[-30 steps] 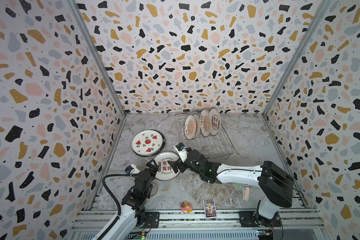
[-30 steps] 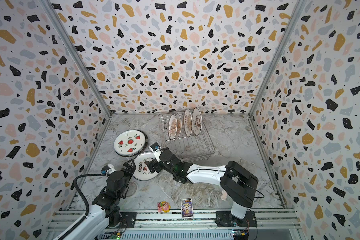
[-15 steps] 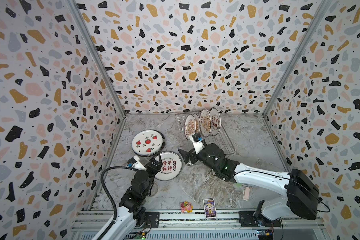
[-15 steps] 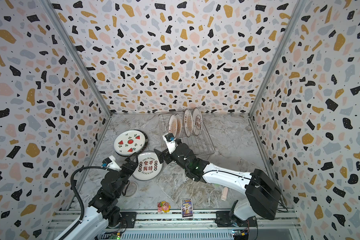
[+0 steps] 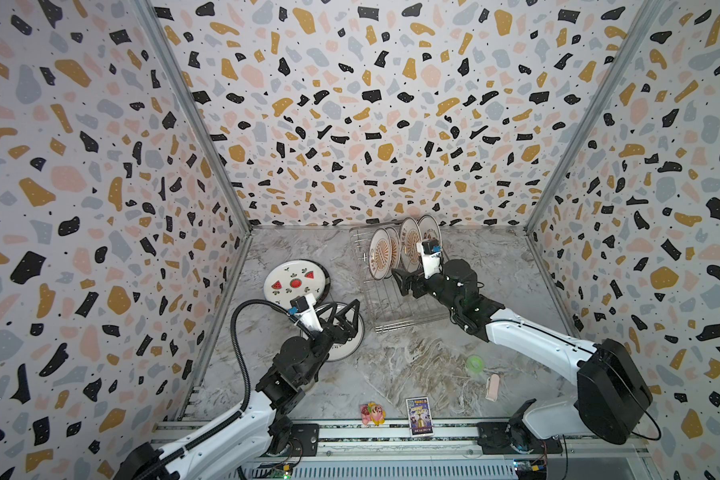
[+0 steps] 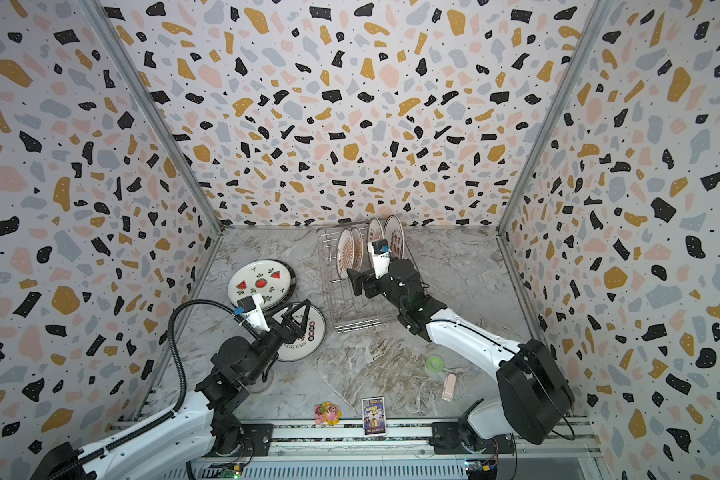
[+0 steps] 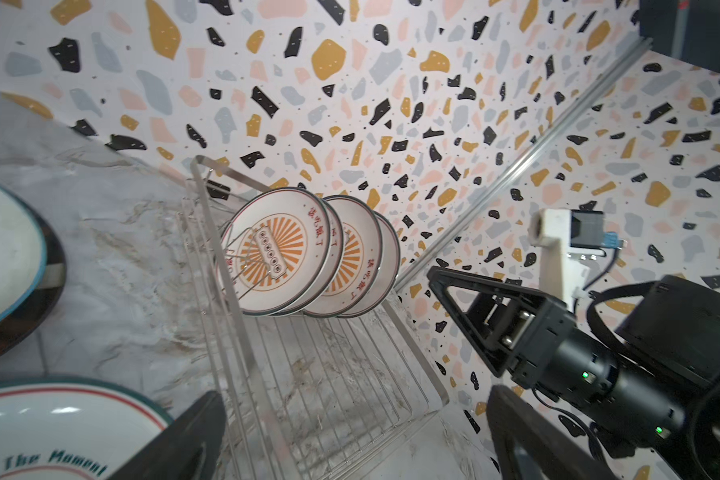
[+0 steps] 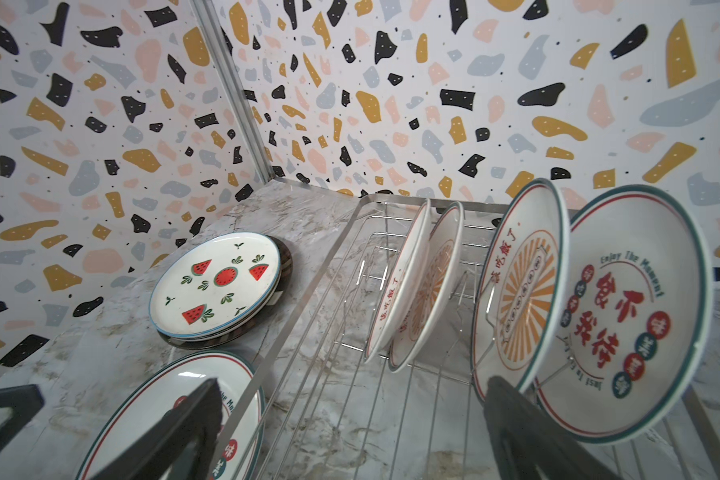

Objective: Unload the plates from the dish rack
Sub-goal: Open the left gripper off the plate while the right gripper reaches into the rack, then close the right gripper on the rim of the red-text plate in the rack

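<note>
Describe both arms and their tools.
The left arm and right arm have white shells with black joints. The left tool and right tool are black, with hollow triangular fingers; each carries a white camera mount with a blue plug. A black ribbed hose loops beside the left arm.

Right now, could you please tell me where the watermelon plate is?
In both top views the watermelon plate lies flat left of the dish rack, just beyond the lettered plate.
</note>
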